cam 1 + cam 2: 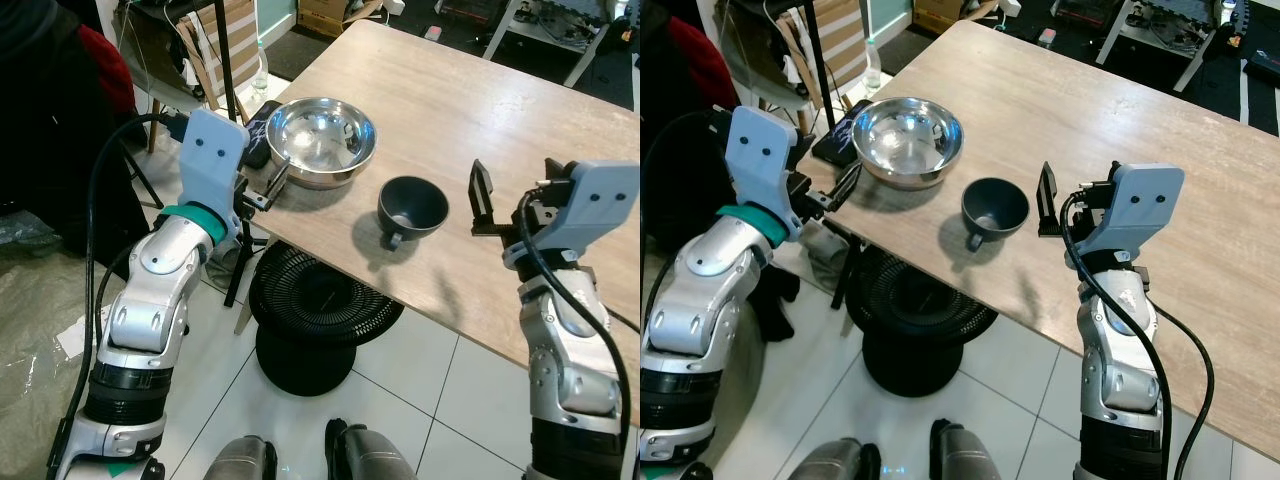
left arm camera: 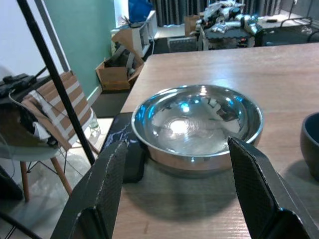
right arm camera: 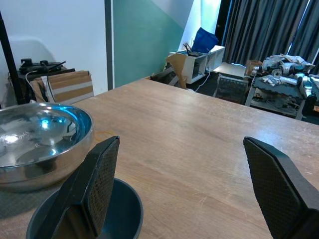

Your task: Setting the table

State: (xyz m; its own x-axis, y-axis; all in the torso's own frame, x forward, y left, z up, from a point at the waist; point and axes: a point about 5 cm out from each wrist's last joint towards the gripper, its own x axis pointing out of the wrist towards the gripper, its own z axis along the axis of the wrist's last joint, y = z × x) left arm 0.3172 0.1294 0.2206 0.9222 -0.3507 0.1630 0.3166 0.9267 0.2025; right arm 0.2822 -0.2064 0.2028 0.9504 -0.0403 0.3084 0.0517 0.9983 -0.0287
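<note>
Wooden and pale, the desk (image 1: 480,110) has a shiny metal bowl (image 1: 320,140) near its corner, mouth up, and a small dark cup (image 1: 412,208) just beside it, also mouth up, its little handle pointing toward the desk's near edge. I think both sit close to the edge so the robot can reach them easily. The left tool (image 1: 262,190) is spread wide, aimed at the bowl, and the right tool (image 1: 1052,205) is spread too, beside the cup, holding nothing.
</note>
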